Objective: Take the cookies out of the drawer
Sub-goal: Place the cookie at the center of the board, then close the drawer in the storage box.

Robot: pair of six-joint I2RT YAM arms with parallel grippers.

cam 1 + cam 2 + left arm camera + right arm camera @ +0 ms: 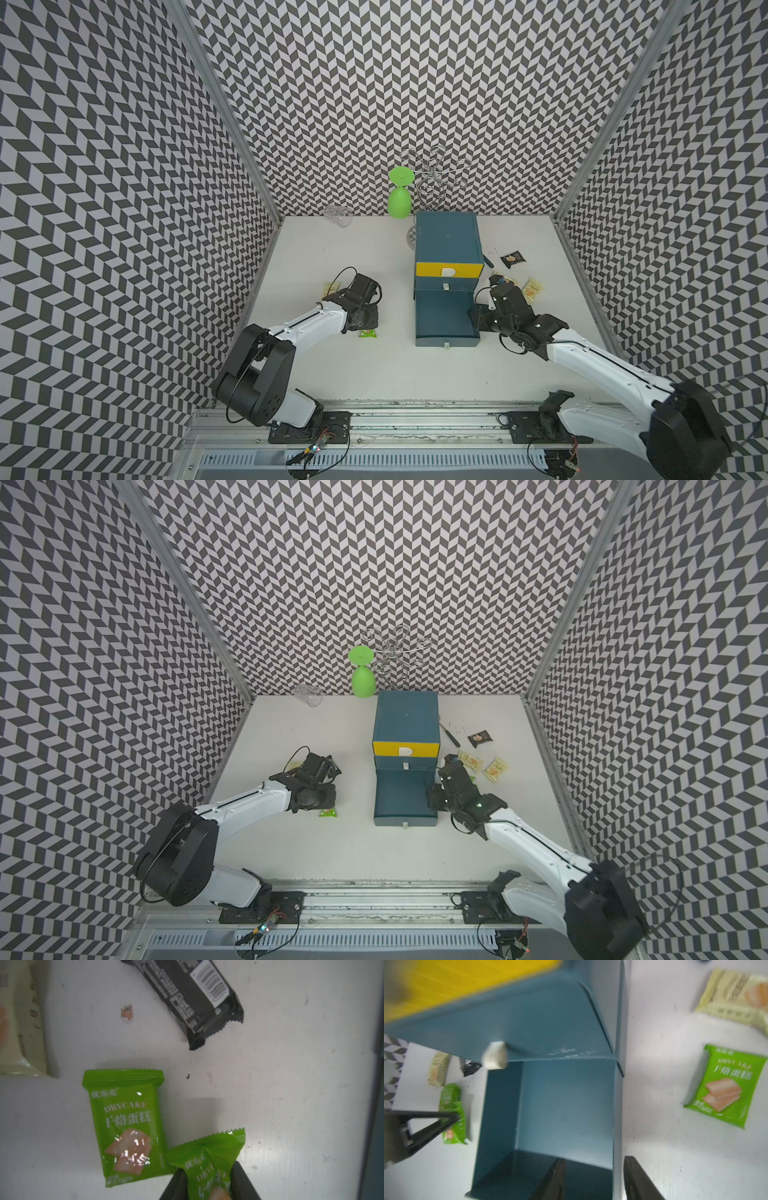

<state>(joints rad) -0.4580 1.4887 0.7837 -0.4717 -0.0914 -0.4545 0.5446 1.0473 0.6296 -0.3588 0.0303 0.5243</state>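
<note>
Left of the open drawer (444, 320), the left gripper (208, 1167) pinches a green cookie packet (207, 1147) lengthwise, just beside a second green packet (126, 1126) on the table (291, 1084). The right gripper (593, 1159) gapes empty astride the bare drawer's right wall.

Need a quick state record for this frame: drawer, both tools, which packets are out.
drawer: bottom one, pulled out; no packets visible inside
left tool: closed on held green packet
right tool: open, empty, at the drawer's side wall
out by left arm: flat green packet, black packet, pale yellow packet
out by right arm, at least: second green packet, second black packet, second pale yellow packet
</note>
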